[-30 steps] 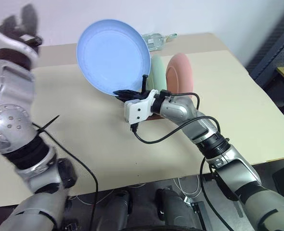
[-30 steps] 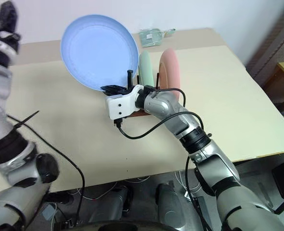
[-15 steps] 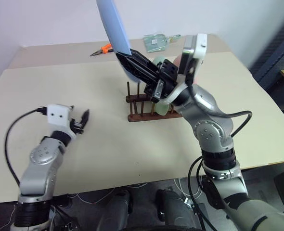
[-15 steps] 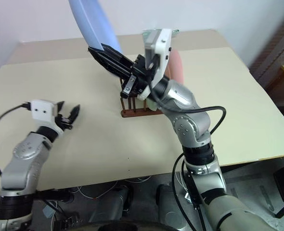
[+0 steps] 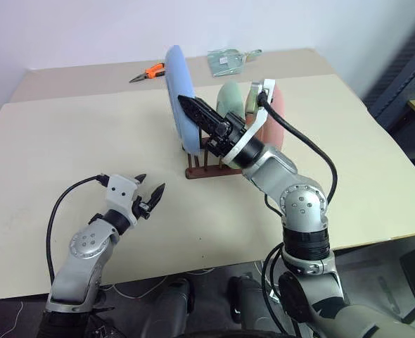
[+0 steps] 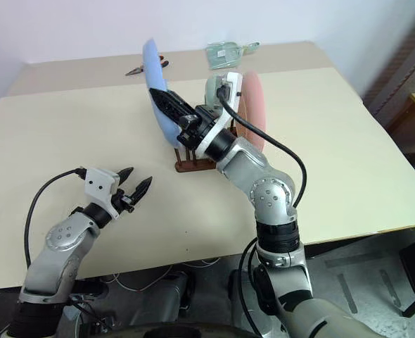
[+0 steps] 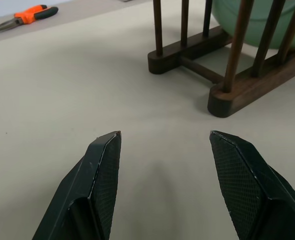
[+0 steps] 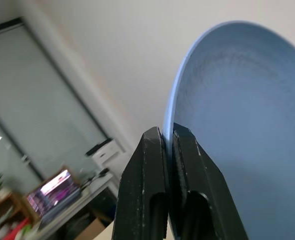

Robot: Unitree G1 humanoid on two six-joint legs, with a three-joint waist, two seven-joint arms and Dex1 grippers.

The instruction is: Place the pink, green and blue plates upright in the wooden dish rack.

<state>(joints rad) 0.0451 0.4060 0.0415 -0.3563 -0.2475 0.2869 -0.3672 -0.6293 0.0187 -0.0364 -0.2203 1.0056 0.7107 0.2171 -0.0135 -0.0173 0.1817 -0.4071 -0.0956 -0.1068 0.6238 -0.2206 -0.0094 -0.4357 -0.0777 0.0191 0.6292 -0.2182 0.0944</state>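
Small dark brown wooden dish rack (image 5: pixel 214 163) holding a pale mint green plate (image 5: pixel 230 98) and salmon pink plate (image 5: pixel 272 116) upright between its pegs. Light blue round plastic plate (image 5: pixel 179 97) on edge over the rack's near end, rim clamped in right pincer (image 5: pixel 191 109). Left pincer (image 5: pixel 151 191) apart, empty, well short of the rack.

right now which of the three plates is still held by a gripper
The blue plate, pinched at its rim by the right gripper; the green plate and pink plate stand free.
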